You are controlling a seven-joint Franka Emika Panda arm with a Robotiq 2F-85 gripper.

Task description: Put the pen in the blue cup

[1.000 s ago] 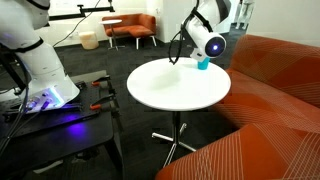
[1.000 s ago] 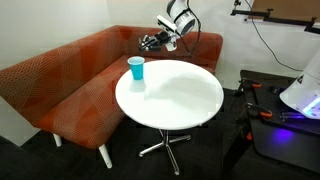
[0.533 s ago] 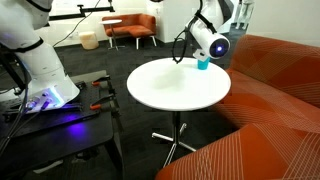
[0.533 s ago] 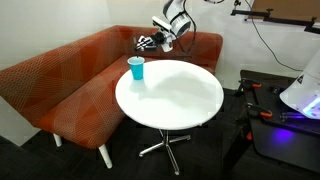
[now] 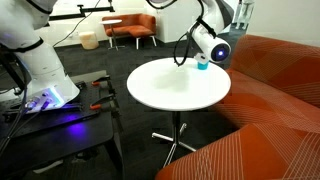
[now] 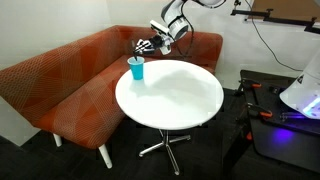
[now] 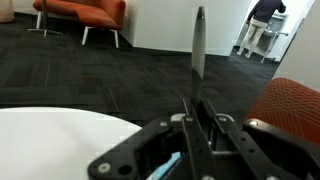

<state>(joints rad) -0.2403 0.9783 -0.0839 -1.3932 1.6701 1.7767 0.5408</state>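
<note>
My gripper (image 7: 197, 108) is shut on the pen (image 7: 199, 45), a thin dark stick that juts straight out from between the fingers in the wrist view. The light-blue cup (image 6: 136, 68) stands upright near the round white table's edge by the couch. It also shows in an exterior view (image 5: 203, 64), partly behind the wrist. A sliver of blue (image 7: 167, 168) shows under the fingers in the wrist view. In an exterior view the gripper (image 6: 145, 46) hangs just above and slightly behind the cup, apart from it. The pen is too small to make out in both exterior views.
The round white table (image 6: 175, 95) on a metal pedestal stands against an orange corner couch (image 6: 60, 80). My white robot base with cables and tools sits on a dark bench (image 5: 40, 85). Orange chairs (image 5: 130, 28) stand far behind on dark carpet.
The gripper with the pen has barely moved and still hangs over the blue cup's far side. The cup has not moved.
</note>
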